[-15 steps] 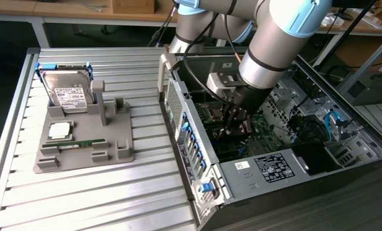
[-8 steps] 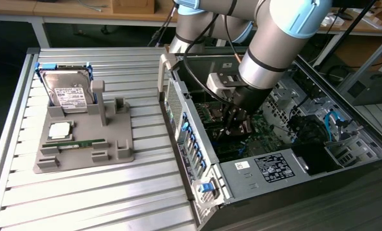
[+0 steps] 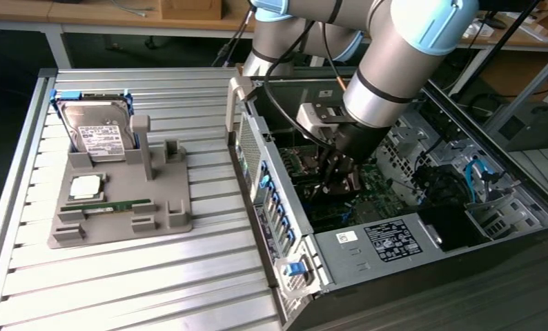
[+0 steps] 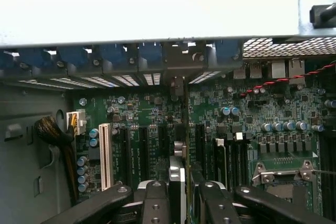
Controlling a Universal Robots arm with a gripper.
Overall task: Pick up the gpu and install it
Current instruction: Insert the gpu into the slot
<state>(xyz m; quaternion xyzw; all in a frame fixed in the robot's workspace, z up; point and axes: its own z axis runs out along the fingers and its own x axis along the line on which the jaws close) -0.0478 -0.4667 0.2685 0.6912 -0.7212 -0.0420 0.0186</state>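
We see the gripper (image 4: pixel 178 203) down inside the open computer case (image 3: pixel 366 241), its fingers (image 4: pixel 155 200) closed partway on the gpu (image 4: pixel 177 174), which it holds edge-on above the motherboard (image 4: pixel 252 114). From the wrist view the card shows as a thin upright strip, pale metal along one side and green board behind, running toward the rear slot brackets (image 4: pixel 152 56). On the slatted table sits a grey tray (image 3: pixel 117 200) with a hard drive (image 3: pixel 97 127) and a memory stick (image 3: pixel 108 205)

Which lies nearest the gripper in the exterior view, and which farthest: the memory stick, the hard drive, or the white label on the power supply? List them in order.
Gripper is inside the case.
1. White label: beside it, on the power supply.
2. Memory stick: on the grey tray, toward the view's left.
3. Hard drive: upright at the tray's back, farthest.
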